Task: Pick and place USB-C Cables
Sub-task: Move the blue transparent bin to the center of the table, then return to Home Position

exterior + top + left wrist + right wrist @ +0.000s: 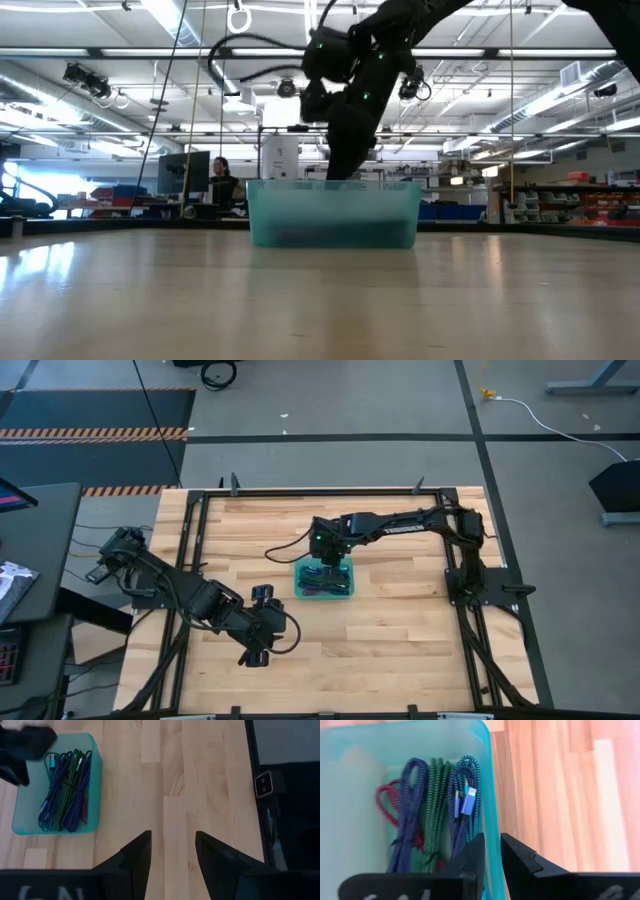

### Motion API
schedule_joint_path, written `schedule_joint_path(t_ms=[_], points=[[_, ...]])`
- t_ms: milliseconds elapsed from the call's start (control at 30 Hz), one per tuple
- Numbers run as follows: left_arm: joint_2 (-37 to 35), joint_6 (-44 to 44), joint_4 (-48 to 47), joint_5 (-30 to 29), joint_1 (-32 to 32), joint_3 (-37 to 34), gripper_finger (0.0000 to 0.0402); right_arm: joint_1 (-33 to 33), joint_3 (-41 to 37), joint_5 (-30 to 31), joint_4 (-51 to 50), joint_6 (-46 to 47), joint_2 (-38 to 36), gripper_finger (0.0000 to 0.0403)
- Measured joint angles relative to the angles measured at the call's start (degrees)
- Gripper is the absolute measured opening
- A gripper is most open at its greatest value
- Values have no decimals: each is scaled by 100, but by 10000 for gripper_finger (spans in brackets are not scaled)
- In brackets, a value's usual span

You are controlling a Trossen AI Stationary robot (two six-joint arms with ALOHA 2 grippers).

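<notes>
— Where is the right claw [490, 851] from where you stand?

— Right over the translucent teal plastic tray [345, 592] near the middle of the pale wooden plank table [400, 640]. It hangs at the tray's far rim, pointing down into it.

— Open or shut?

— Its wrist view shows the two dark fingers [470, 857] with only a narrow gap between them, nearly closed. The tray's wall runs up into that gap, but I see nothing clamped between the tips. Whether the fingers touch the wall, I cannot tell.

— And the cables?

— All lying inside the tray, side by side along one side of it. A maroon braided cable bundle [385, 802] sits farthest from the wall, then a blue-violet braided bundle [412, 795], a green braided bundle [436, 805], and a teal-and-dark braided bundle [470, 772] closest to the wall, with a light metal-and-blue plug [468, 800] showing on it. From the other arm's camera the same bundles look like a loose row of long coils, maroon peeking out at the edge.

— And the left claw [172, 847]?

— Off toward the near left part of the table, well apart from the tray. Its fingers stand partly open over bare wood, holding nothing.

— Anyone about?

— A person [220, 180] sits far back in the room, behind the table.
</notes>
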Motion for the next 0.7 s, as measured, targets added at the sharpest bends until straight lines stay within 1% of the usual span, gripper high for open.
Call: schedule_joint_path(t_ms=[67, 100, 200, 300, 367, 467, 600, 667, 700], points=[[0, 67, -146, -69, -48, 0, 160, 31, 0, -5, -173, 2, -227, 68], [0, 133, -288, -223, -77, 0, 160, 52, 0, -16, -265, 3, -368, 68], [0, 347, -547, -1017, -190, 0, 160, 131, 0, -32, -635, 78, -864, 68], [-28, 777, -335, -1683, -291, -2, 160, 232, 0, -30, -857, 246, -1457, 68], [-80, 1113, 21, -1931, -337, -2, 160, 329, -3, -4, -922, 391, -1840, 68], [-101, 1740, 519, -1906, -287, -2, 160, 506, -165, 196, -915, 563, -2362, 68], [-97, 2171, 973, -1538, 65, -55, 160, 713, -664, 475, -876, 846, -3010, 68], [-115, 2498, 1727, -1228, 348, -371, 160, 822, -1080, 540, -649, 984, -3359, 68], [-164, 2662, 2187, -981, 480, -626, 160, 883, -1301, 577, -496, 1050, -3544, 68]])
